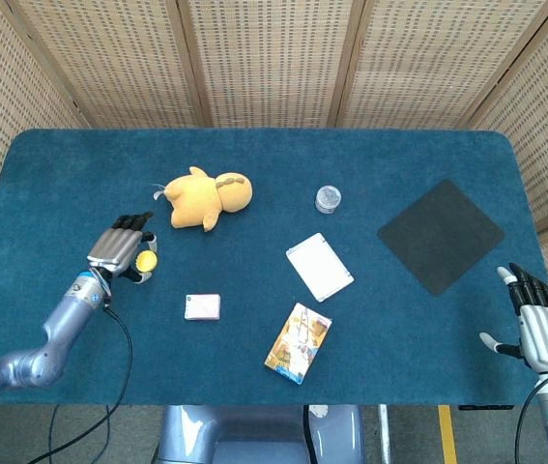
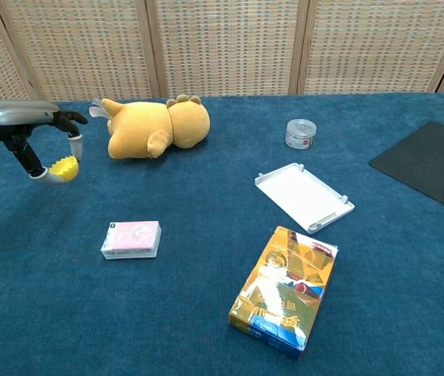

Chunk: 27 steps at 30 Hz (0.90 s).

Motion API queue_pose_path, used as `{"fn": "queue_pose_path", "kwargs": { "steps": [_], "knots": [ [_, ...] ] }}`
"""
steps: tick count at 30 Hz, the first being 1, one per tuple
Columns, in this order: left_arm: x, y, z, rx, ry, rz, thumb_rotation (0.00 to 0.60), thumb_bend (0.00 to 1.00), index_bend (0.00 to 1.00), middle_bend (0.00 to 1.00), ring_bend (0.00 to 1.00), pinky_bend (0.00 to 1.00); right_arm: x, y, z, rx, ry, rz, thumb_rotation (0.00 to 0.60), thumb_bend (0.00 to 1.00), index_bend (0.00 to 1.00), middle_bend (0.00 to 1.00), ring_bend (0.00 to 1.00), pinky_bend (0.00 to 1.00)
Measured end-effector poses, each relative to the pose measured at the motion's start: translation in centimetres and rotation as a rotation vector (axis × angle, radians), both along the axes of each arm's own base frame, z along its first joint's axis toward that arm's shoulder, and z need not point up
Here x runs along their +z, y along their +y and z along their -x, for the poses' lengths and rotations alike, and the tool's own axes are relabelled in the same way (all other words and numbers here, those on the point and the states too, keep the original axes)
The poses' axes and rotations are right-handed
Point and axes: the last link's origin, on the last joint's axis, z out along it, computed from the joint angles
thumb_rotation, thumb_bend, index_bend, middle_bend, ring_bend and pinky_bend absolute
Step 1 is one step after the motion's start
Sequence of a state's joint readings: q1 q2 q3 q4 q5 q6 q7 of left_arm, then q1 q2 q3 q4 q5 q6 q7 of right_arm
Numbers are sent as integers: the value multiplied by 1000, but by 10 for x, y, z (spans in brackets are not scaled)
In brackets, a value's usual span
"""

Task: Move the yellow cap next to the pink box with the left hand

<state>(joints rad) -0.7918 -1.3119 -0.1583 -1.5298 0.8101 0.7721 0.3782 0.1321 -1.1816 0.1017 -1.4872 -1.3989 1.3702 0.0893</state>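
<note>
- Cap [image 2: 64,168], yellow, is pinched between the thumb and fingers of the left hand [image 1: 122,252] and is held clear of the blue tabletop [image 1: 80,174], as seen in the chest view.
- The cap [image 1: 145,261] is seen above and to the left of the pink box [image 1: 202,306] in the head view, near it but apart from it.
- The pink box [image 2: 131,239] is laid flat on the tabletop [image 2: 206,204], toward the front left.
- A yellow plush toy [image 1: 203,198] is seen lying on its side just beyond the left hand [image 2: 49,133].
- The right hand [image 1: 539,324] is held at the tabletop's front right edge with its fingers spread, nothing in it.
- A white tray [image 1: 319,267] and a colourful packet [image 1: 299,342] are set near the middle; a small round tin [image 1: 328,199] and a dark mat [image 1: 440,235] are placed further right.
</note>
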Motion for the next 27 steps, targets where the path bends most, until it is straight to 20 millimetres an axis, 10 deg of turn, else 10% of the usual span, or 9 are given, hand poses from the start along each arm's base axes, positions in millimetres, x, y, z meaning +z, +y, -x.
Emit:
{"fn": "queue_pose_path", "kwargs": {
  "steps": [16,27],
  "knots": [
    [-27,-30,-47,-59,62,61,600,288,468,0,0,0,8,2,-1,10,-31,19,600,0,64,0,0,66],
    [-40,-52,-36,-71,149,112,600,289,466,0,0,0,14,2,0,13,-47,34,600,0,64,0,0,66]
  ]
}}
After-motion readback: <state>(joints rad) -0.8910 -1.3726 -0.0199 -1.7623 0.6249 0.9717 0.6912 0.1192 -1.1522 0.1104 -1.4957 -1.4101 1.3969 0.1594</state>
